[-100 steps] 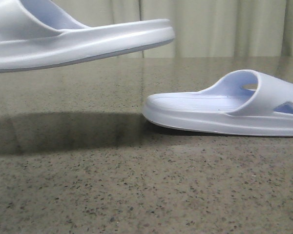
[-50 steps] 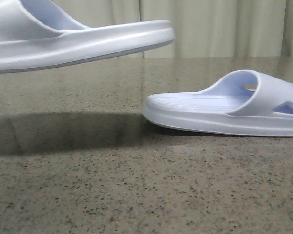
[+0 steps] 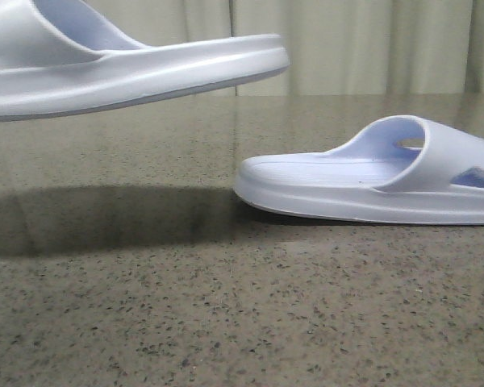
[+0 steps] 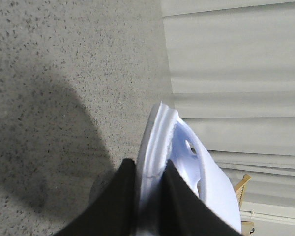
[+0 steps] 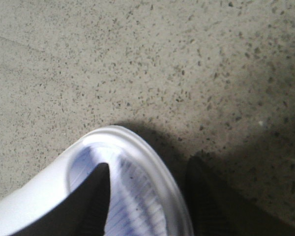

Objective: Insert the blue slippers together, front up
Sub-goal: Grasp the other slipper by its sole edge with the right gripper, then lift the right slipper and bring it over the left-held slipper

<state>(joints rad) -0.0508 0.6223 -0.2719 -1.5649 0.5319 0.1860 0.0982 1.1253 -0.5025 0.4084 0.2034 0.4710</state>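
Speckled stone table point(image 3: 226, 322) fills the near field, bare there apart from a broad shadow at left. Mid-field right: one of the blue slippers point(image 3: 371, 181) lies flat on its sole, strap to the right. My right gripper point(image 5: 147, 196) straddles its rim, one finger on the ridged footbed, the other outside the sole; from this view I cannot tell whether it is clamped. Upper left: the second slipper point(image 3: 129, 68) hangs clear of the table, well apart from the first. My left gripper point(image 4: 147, 196) is closed on its sole edge. Far field: pale curtain point(image 3: 347, 44). Status, as I judge it: one slipper lifted, the other not yet raised; nesting the pair remains.
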